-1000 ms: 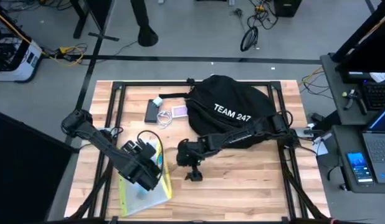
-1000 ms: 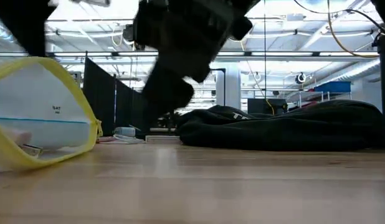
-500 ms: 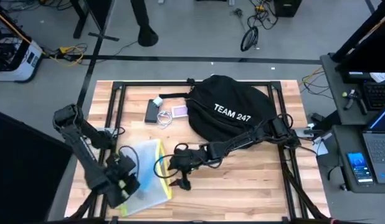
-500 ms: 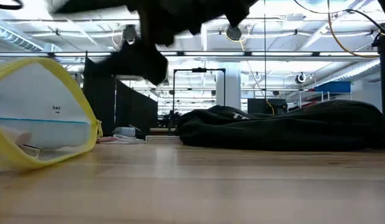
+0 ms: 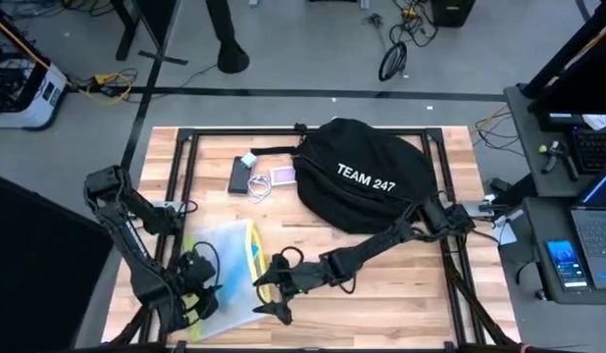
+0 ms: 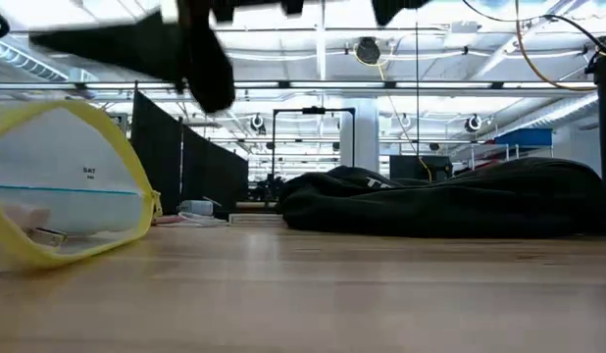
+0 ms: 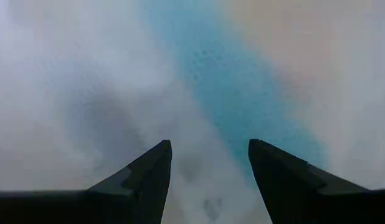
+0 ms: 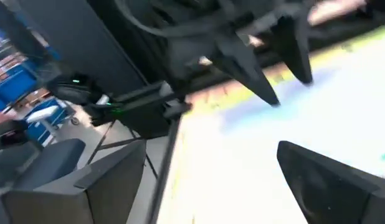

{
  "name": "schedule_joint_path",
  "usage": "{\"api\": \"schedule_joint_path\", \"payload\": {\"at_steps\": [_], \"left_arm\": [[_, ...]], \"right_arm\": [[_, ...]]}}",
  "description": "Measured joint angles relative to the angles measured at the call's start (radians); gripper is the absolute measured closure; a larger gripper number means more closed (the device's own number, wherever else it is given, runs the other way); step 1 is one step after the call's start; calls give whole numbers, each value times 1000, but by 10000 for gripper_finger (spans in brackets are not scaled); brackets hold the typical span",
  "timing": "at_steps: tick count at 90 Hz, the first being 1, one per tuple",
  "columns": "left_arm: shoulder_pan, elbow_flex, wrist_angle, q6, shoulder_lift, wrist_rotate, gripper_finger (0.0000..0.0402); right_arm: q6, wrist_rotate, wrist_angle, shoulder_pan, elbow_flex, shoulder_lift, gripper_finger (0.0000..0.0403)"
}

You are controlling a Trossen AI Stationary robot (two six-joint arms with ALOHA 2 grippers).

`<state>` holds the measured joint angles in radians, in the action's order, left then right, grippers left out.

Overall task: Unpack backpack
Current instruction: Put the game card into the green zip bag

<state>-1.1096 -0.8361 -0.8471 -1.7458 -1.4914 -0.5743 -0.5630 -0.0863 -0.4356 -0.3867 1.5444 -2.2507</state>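
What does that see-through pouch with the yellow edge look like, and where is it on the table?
Start from the big black backpack at the table's far side. Toward the near left corner lies a flat clear pouch with a yellow zip border, flanked by both grippers. Its yellow edge sets it apart from the small items beside the backpack.

Light falls evenly from overhead, and the wooden surface (image 5: 381, 294) looks bright and flat from above, with only soft, short shadows under the arms. Seen at surface height, rows of ceiling lamps (image 6: 367, 51) burn white in the hall behind, and the near boards carry a pale sheen and go soft toward the lens. The black backpack (image 6: 450, 201) reads as a dark mass with little fabric detail. An arm crossing the top of that view is smeared by motion. The left wrist view is a milky white-and-blue haze, out of focus. The right wrist view is streaked with motion blur throughout.
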Motion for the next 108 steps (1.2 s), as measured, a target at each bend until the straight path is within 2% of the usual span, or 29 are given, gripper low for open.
{"api": "schedule_joint_path", "payload": {"at_steps": [14, 25, 36, 44, 50, 63, 73, 79, 89, 99, 108], "left_arm": [[49, -1, 120, 78, -4, -66, 201], [76, -1, 195, 206, -6, -55, 201], [83, -1, 194, 235, -6, -36, 201], [83, -1, 179, 235, -6, -33, 201], [88, -1, 172, 235, -6, -32, 201], [125, -1, 172, 238, -6, -32, 201], [166, -1, 158, 243, -6, -32, 201], [194, -1, 158, 241, -6, -29, 201], [241, -1, 160, 211, -6, -25, 201], [283, -1, 157, 182, -6, -4, 201], [314, -1, 158, 140, -6, 19, 201]], "right_arm": [[-70, 0, 37, -1, 0, -53, 55], [-75, 2, 50, -2, 0, -53, 55], [-27, 2, 95, 5, 0, -8, 55], [24, 5, 214, 33, 2, 62, 55], [40, -17, 382, 74, 2, 119, 55], [163, -27, 730, 199, 1, 240, 55], [332, -12, 888, 326, 1, 324, 55], [423, -1, 926, 419, 1, 364, 55], [562, 84, 922, 586, 1, 399, 55], [640, 243, 932, 733, 2, 385, 47], [709, 364, 932, 816, 1, 344, 36]]}}
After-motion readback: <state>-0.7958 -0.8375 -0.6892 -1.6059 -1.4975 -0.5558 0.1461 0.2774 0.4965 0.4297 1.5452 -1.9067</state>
